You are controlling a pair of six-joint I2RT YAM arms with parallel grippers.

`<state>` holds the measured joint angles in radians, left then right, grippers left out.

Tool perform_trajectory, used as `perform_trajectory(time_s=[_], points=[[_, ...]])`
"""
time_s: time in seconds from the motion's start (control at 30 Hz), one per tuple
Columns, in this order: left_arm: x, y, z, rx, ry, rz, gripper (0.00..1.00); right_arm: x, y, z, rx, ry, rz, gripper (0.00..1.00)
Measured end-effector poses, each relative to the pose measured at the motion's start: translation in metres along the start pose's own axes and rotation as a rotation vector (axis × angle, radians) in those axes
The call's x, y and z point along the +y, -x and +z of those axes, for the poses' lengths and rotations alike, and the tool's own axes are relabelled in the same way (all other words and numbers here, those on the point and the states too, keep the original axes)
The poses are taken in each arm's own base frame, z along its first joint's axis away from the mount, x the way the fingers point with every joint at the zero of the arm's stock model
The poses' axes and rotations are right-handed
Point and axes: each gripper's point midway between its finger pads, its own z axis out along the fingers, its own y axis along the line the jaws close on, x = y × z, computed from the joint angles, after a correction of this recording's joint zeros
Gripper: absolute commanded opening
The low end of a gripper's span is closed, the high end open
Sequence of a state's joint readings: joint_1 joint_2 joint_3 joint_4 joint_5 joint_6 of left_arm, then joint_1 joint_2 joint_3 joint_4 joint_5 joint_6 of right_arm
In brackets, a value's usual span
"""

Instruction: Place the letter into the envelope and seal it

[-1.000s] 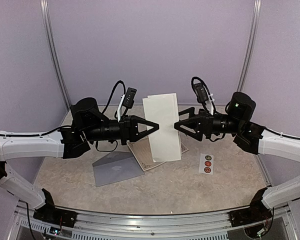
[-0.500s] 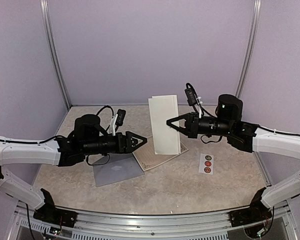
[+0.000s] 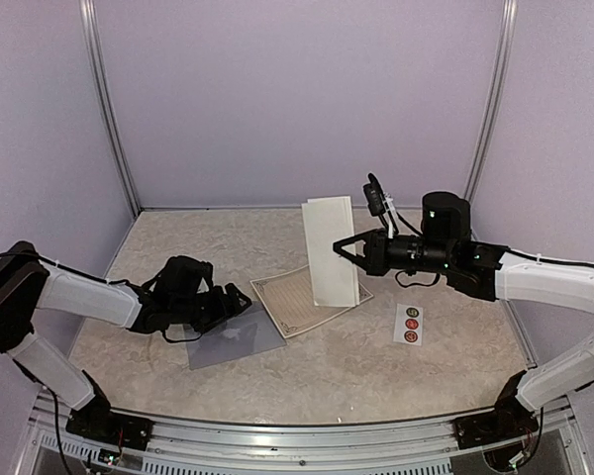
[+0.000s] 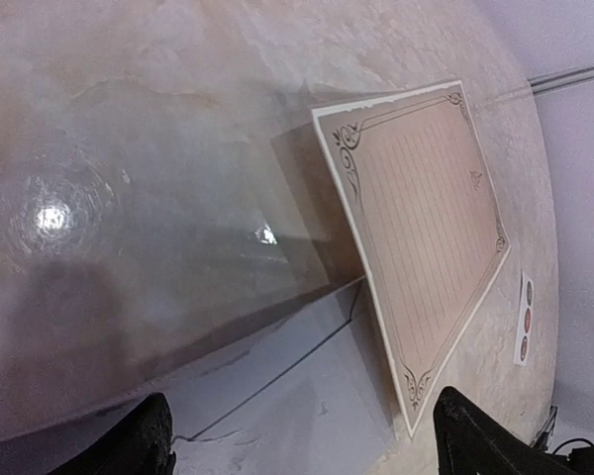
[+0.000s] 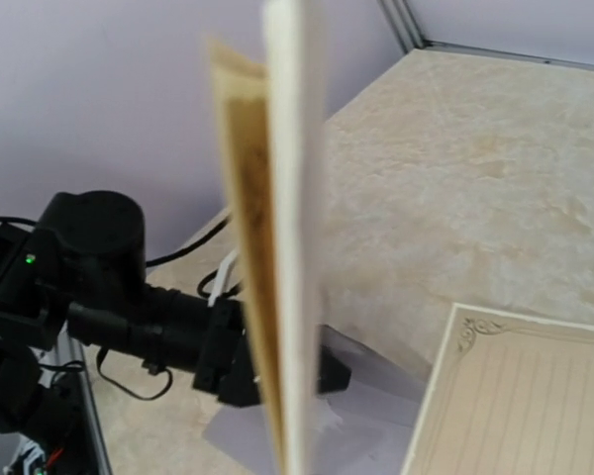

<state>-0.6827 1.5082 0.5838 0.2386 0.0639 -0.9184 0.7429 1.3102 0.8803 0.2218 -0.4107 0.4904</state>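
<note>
The folded cream letter (image 3: 332, 252) stands upright in the air above the table's middle, with my right gripper (image 3: 343, 247) shut on its right edge. In the right wrist view the letter (image 5: 282, 247) shows edge-on, filling the middle. The grey-blue envelope (image 3: 233, 341) lies flat at the front left. My left gripper (image 3: 240, 301) is down low at the envelope's upper edge, open, nothing between its fingers. In the left wrist view the envelope (image 4: 307, 396) lies under the gripper (image 4: 307, 440), whose two fingertips (image 4: 144, 440) stand wide apart.
A lined sheet with an ornate border (image 3: 295, 297) lies flat beside the envelope, partly under the held letter, also in the left wrist view as lined sheet (image 4: 426, 228). A white strip of round stickers (image 3: 409, 324) lies to the right. Purple walls enclose the table.
My left gripper opened, let go of the letter and dropped down-left to the envelope. My right gripper shut on the letter's right edge and now holds it alone.
</note>
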Motion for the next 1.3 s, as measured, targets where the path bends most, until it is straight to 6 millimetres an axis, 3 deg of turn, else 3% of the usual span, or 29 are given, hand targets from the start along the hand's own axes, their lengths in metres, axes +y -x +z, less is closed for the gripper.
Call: perform_trajectory(time_s=[0.17,0.37,0.6,0.8,0.93,1.1,1.17,1.3], points=[[0.017,0.008,0.021,-0.016,0.085,0.005,0.89,-0.002,0.002,-0.006,-0.005,-0.033,-0.003,0.00],[0.009,0.024,0.040,-0.060,0.091,0.087,0.91,0.001,0.010,-0.015,-0.028,-0.047,-0.021,0.00],[-0.029,0.025,0.082,-0.027,-0.005,0.291,0.91,-0.009,0.002,-0.016,0.001,-0.100,-0.003,0.00],[-0.075,-0.007,0.106,0.063,-0.186,0.500,0.90,-0.021,-0.005,-0.020,0.020,-0.169,0.033,0.00],[-0.094,-0.040,0.101,0.147,-0.312,0.616,0.90,-0.032,-0.013,-0.023,0.046,-0.225,0.071,0.00],[-0.097,-0.066,0.079,0.199,-0.369,0.682,0.91,-0.045,-0.030,-0.019,0.098,-0.266,0.109,0.00],[-0.098,-0.067,0.063,0.190,-0.369,0.680,0.91,-0.051,-0.041,-0.014,0.137,-0.275,0.123,0.00],[-0.111,-0.040,0.031,0.088,-0.337,0.603,0.92,-0.059,-0.057,0.003,0.226,-0.259,0.124,0.00]])
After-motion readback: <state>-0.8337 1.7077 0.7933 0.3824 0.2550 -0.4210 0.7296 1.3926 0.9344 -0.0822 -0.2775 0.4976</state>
